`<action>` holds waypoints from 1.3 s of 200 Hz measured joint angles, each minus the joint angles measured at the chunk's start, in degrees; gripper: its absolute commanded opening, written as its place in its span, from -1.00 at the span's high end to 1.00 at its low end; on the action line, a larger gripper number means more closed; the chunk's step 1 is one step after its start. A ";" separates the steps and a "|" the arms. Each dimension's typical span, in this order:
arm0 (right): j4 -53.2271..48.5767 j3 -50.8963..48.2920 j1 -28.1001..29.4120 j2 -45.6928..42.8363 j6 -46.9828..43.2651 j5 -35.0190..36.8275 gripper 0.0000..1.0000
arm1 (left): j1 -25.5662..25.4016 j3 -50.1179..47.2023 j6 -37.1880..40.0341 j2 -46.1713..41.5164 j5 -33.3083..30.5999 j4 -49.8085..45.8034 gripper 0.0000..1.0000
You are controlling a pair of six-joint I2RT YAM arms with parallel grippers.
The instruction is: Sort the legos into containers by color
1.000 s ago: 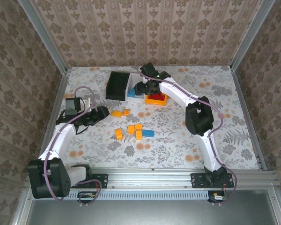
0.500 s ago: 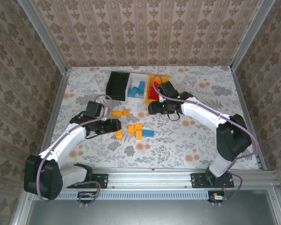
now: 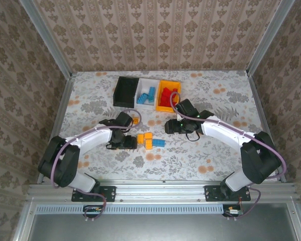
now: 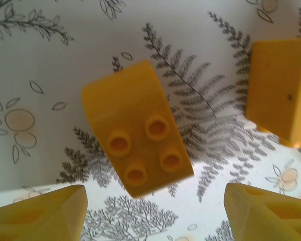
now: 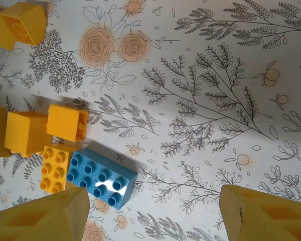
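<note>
Three bins in a row: black bin, white bin, orange bin. In front of the white bin lie one blue lego and at least five yellow legos. The left gripper, spread, has arrived astride one yellow lego; the right gripper, spread and empty, has left the bins.

Floral table bears three bins, loose legos.

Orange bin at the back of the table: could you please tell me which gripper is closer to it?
Right. The right gripper sits just in front of the orange bin. The left gripper is farther away, nearer the robot and off to the left, beside the loose yellow bricks.
</note>
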 measured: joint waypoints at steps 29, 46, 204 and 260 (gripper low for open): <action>1.20 -1.31 0.00 -0.20 0.00 -0.35 -0.41 | -0.02 0.55 -0.26 2.16 -1.40 0.02 -0.30; 1.25 -1.66 0.00 -0.20 0.00 -0.39 -0.41 | 0.00 0.90 -0.22 3.48 -1.81 0.09 -0.23; 2.49 -1.77 0.74 -0.20 1.49 -0.92 -0.41 | 3.76 3.04 4.37 4.17 -2.49 0.20 0.47; 2.56 -1.77 1.01 0.00 1.88 -1.18 -0.41 | 15.52 15.69 9.90 -1.36 1.42 -4.61 0.45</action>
